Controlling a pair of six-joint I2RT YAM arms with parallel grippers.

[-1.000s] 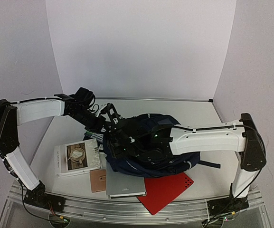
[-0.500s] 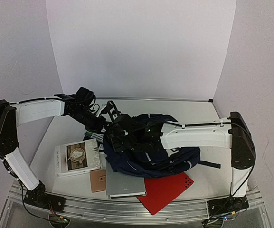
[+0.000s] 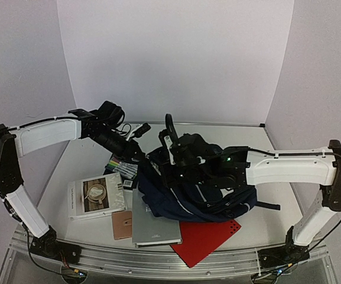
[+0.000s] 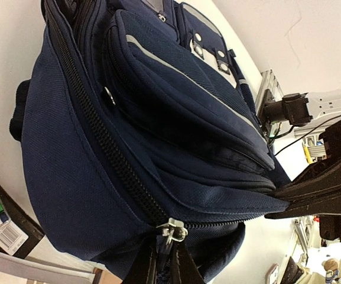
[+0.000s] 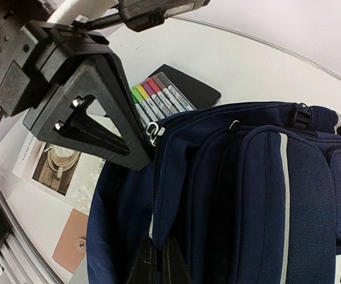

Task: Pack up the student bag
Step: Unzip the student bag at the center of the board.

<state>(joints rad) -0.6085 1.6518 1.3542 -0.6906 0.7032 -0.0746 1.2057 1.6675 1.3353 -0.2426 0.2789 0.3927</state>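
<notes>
The student bag (image 3: 203, 198), dark navy with thin grey stripes, lies mid-table with its left end pulled up. It fills the left wrist view (image 4: 129, 118) and shows in the right wrist view (image 5: 259, 195). My left gripper (image 3: 140, 158) is at the bag's left end, shut on the metal zipper pull (image 4: 173, 229), with its fingers (image 4: 185, 266) pinching the tab. It also appears as a black frame in the right wrist view (image 5: 81, 112). My right gripper (image 3: 161, 167) (image 5: 158, 263) is shut on the bag's fabric beside the zipper line.
A pack of coloured markers (image 3: 123, 164) (image 5: 152, 97) lies left of the bag. A book with a cup on its cover (image 3: 95, 197), a small tan notebook (image 3: 122, 225), a grey notebook (image 3: 152, 229) and a red folder (image 3: 208, 236) lie along the near edge.
My right gripper went from open to shut on the bag's fabric, and its arm swung out and rose, lifting the bag's left end. The left gripper shifted slightly up and right with the zipper pull.
</notes>
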